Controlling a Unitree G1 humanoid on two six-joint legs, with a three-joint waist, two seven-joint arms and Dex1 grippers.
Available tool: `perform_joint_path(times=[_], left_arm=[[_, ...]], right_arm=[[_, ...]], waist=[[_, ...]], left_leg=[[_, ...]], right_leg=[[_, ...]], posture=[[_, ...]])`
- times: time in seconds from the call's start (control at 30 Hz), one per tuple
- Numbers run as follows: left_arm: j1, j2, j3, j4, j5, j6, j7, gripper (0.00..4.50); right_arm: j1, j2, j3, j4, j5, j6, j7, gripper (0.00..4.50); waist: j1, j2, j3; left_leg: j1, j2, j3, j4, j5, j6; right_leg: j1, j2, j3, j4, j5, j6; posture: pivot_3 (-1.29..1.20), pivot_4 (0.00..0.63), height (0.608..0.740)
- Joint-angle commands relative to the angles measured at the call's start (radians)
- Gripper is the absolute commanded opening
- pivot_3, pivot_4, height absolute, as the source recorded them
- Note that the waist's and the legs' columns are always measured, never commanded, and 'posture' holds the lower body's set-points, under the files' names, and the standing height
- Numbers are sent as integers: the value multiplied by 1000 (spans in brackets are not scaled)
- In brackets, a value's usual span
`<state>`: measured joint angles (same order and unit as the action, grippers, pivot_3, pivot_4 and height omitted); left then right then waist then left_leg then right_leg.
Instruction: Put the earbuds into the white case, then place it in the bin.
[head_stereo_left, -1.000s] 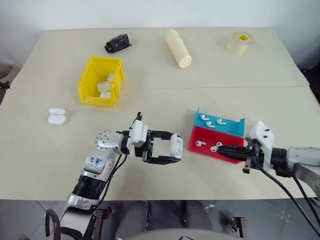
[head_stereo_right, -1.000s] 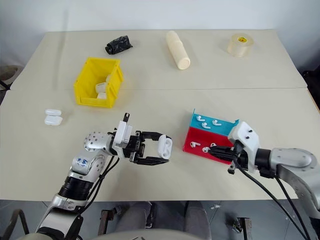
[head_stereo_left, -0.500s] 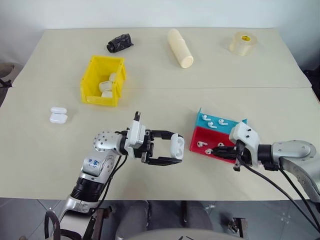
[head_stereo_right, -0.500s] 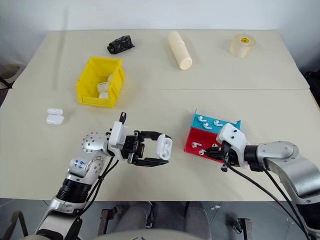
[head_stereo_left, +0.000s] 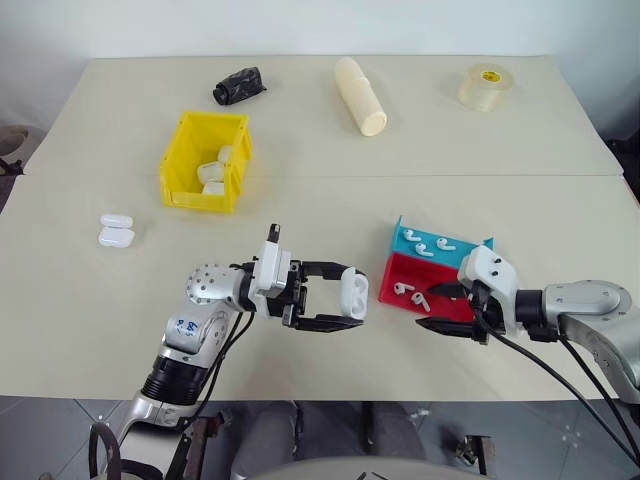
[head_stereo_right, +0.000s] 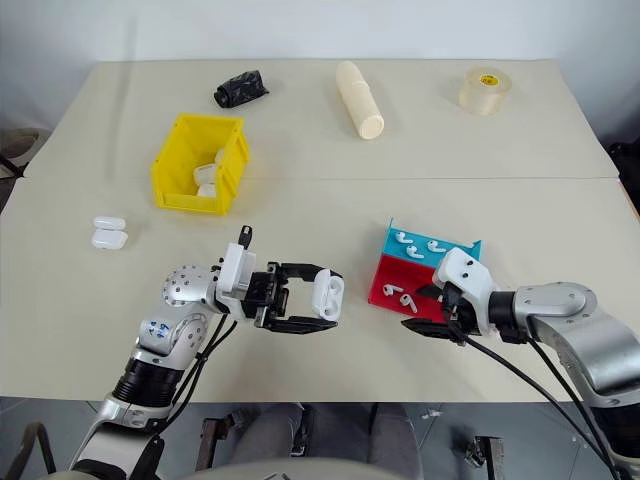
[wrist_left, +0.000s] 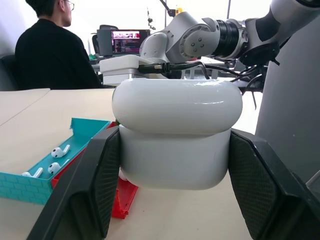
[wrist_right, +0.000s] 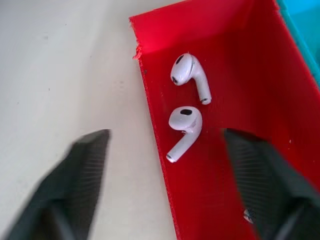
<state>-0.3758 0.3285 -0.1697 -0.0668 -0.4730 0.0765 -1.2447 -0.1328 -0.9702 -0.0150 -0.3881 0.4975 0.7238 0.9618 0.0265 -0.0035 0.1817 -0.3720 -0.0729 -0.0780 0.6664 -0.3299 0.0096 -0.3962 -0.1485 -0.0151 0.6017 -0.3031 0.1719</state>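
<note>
**Right gripper spread over the red tray's earbuds; left gripper presents the case.**

Head views: the right gripper (head_stereo_left: 437, 308), jaws parted wide and holding nothing, hovers at the near edge of the red tray (head_stereo_left: 455, 306), with two earbuds (head_stereo_left: 408, 291) just ahead of it. The left gripper (head_stereo_left: 345, 302), clenched on the white case (head_stereo_left: 354, 292), waits just left of the tray, so the right arm is nearer. The blue tray (head_stereo_left: 470, 252) holds three more earbuds; the bin (head_stereo_left: 184, 190) holds about three cases; one more case lies open on the worktop (head_stereo_left: 300, 215).

Left wrist view: the case sits lid open between the pads.

Right wrist view: both earbuds lie between the spread fingers (wrist_right: 80, 170), stems running roughly lengthwise along the tray.
</note>
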Motion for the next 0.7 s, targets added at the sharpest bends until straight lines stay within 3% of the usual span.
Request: perform_joint_path(times=[0.03,0.2,0.33,0.7], left_arm=[[-1,2,11,-27,-28,-6,-6,2798],[-1,6,15,-20,-29,-10,-12,2798],[-11,3,17,-3,-26,-17,-20,2798],[-18,-13,10,12,-21,-28,-24,2798]], right_arm=[[16,-20,-82,-54,31,-16,22,4474],[55,-56,-186,-92,74,23,41,4474],[58,-84,-234,-156,138,160,0,4474],[-15,-18,-191,-209,178,453,-253,4474]], waist=[[0,0,0],[1,0,0],[1,0,0],[1,0,0]], left_leg=[[0,0,0,0,0,0],[0,0,0,0,0,0],[0,0,0,0,0,0],[0,0,0,0,0,0]], right_leg=[[0,0,0,0,0,0],[0,0,0,0,0,0],[0,0,0,0,0,0],[0,-1,0,0,0,0]], posture=[[0,150,740],[0,150,740],[0,150,740],[0,150,740]])
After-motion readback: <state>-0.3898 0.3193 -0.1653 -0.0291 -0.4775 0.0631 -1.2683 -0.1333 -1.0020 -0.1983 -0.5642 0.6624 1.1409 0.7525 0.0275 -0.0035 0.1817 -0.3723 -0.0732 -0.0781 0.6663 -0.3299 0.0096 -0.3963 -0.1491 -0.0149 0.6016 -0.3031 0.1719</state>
